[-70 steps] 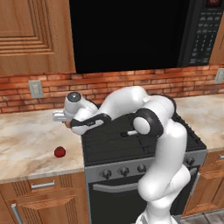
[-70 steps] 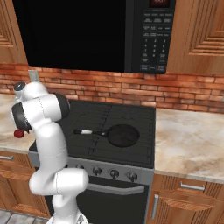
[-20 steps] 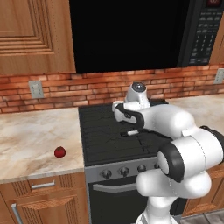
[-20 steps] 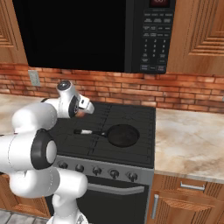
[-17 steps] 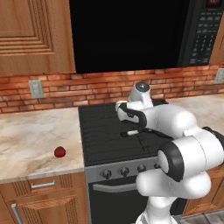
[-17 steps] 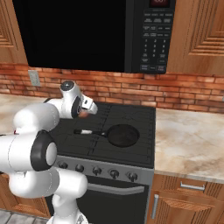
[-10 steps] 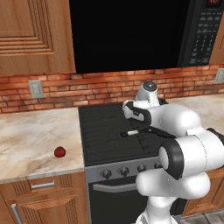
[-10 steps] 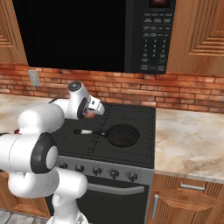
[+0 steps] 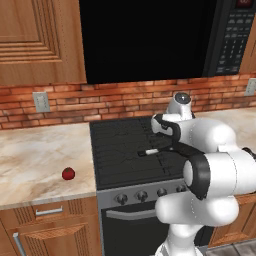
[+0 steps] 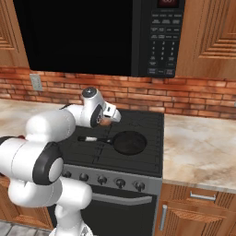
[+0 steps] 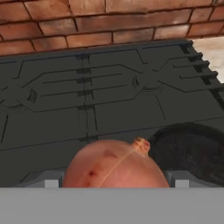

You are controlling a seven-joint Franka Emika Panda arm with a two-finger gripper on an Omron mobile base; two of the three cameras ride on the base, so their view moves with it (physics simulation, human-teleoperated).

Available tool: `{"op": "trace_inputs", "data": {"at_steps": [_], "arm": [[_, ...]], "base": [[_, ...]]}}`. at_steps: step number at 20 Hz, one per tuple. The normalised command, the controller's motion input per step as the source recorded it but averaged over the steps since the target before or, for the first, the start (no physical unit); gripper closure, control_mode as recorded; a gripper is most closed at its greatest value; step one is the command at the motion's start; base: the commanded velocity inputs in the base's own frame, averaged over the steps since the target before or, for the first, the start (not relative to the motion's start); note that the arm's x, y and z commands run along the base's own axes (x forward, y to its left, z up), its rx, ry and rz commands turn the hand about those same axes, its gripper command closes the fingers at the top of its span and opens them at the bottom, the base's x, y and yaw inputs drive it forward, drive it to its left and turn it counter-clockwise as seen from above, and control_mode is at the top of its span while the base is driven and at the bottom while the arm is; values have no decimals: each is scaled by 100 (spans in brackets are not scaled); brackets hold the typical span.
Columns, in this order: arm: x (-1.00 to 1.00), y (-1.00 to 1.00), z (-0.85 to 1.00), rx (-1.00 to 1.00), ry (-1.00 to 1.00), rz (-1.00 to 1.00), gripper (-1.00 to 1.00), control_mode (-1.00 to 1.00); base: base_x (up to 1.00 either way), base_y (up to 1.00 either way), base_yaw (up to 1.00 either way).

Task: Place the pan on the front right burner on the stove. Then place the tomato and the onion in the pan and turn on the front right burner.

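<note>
Left base view: the stove (image 9: pixel 125 150) stands between two marble counters, its black grated cooktop under a dark microwave; the tomato (image 9: pixel 68 173) lies on the left counter (image 9: pixel 35 155), near its front edge and well apart from the cooktop; the arm bends over the right half of the grates, and the silvery stretch of the pan's handle (image 9: pixel 150 151) shows just left of it.

Right base view: the pan (image 10: pixel 129 142) sits on the front right burner (image 10: pixel 133 147), its handle pointing left across the grates; the gripper (image 10: pixel 112 118) hangs above the cooktop, just left of and behind the pan; a tan patch shows beneath the hand.

Hand view: the onion (image 11: pixel 114 165) sits between the two fingers (image 11: pixel 47 179), jaws wide apart and clamped on it; past it to the right lies the pan's dark bowl, and beyond run the rear grates and the brick wall (image 11: pixel 96 22).
</note>
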Motion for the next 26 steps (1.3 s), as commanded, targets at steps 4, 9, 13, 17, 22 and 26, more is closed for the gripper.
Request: {"op": "trace_inputs", "data": {"at_steps": [4, 9, 13, 17, 22, 26], "arm": [[-2, -50, 0, -4, 0, -1, 100, -100], [-8, -51, 0, -1, 0, -1, 100, -100], [-18, -52, -2, 0, 0, -1, 100, -100], [-25, -45, -7, 0, 0, 0, 100, -100], [-21, -36, -7, 0, 0, 0, 100, -100], [-4, -31, -7, 0, 0, 0, 100, -100]], "base": [[0, 0, 0], [0, 0, 0], [0, 0, 0], [0, 0, 0], [0, 0, 0], [0, 0, 0]]}}
